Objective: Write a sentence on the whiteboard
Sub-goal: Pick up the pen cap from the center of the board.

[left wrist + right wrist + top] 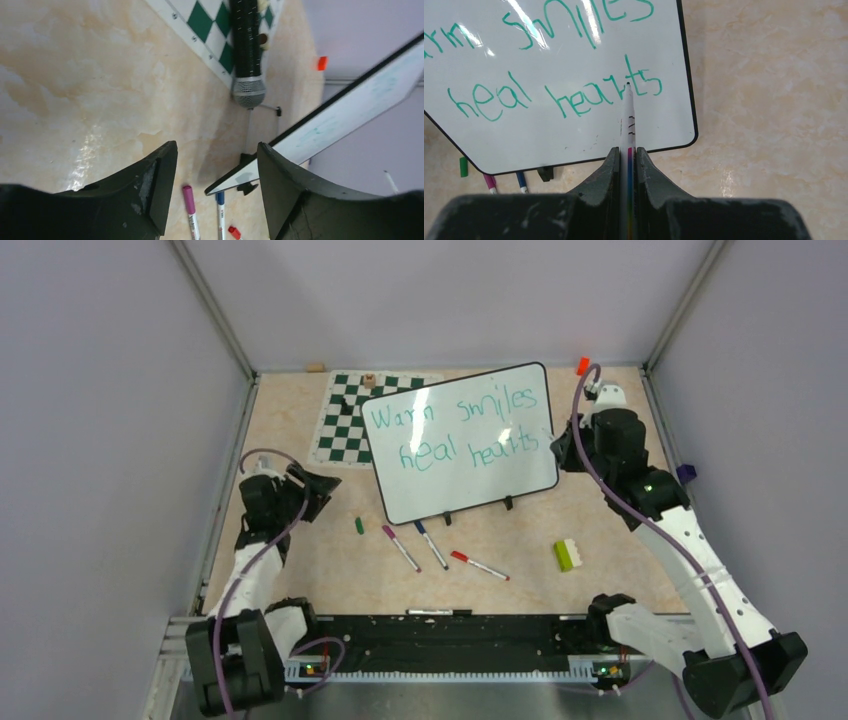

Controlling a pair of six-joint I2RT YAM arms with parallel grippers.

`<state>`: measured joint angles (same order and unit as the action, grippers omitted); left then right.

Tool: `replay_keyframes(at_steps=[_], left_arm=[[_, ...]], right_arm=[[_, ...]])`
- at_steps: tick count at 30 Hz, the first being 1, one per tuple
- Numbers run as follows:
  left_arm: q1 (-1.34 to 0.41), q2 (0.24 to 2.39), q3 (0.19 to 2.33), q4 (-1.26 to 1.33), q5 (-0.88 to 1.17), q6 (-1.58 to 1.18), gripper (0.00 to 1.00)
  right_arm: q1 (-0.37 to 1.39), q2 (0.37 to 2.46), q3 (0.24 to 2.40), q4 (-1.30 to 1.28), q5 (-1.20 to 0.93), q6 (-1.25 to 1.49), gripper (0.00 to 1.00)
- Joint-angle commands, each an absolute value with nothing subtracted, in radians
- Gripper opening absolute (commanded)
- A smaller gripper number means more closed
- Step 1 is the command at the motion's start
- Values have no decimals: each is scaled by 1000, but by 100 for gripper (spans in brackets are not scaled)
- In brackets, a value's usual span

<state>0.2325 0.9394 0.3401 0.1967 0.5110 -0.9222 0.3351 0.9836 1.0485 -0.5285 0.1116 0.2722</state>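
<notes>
At bottom centre a white marker is clamped in the right gripper; its tip is seen at the end of the sentence on the whiteboard, upper left.

The right wrist view's top and left edges are cutting off the glossy white black-rimmed whiteboard, clipping the first word of the teal handwritten sentence. The dark right gripper is hiding the lower barrel of the white marker. The left wrist view's bottom edge is cropping the purple-capped marker.

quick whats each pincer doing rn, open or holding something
left pincer: open, empty
right pincer: closed, holding the marker
</notes>
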Motion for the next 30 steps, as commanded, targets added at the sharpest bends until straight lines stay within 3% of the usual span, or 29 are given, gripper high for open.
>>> replay_keyframes(at_steps=[1,4,7,18,30], left_arm=[[130,1055,586,-241,301,-762,61],[-63,1103,701,-430,-28,-775,62],[-154,1148,753,-508,-150,-799,63],[-258,1404,803,-544,-137,-775,56],[-294,1506,819,-538,-139,-798,52]], right_arm=[[327,975,1094,-529,131,267,0],[325,967,1093,-521,111,269,0],[326,972,1096,-521,113,271,0],[326,971,1079,-526,107,278,0],[325,969,1072,-523,102,281,0]])
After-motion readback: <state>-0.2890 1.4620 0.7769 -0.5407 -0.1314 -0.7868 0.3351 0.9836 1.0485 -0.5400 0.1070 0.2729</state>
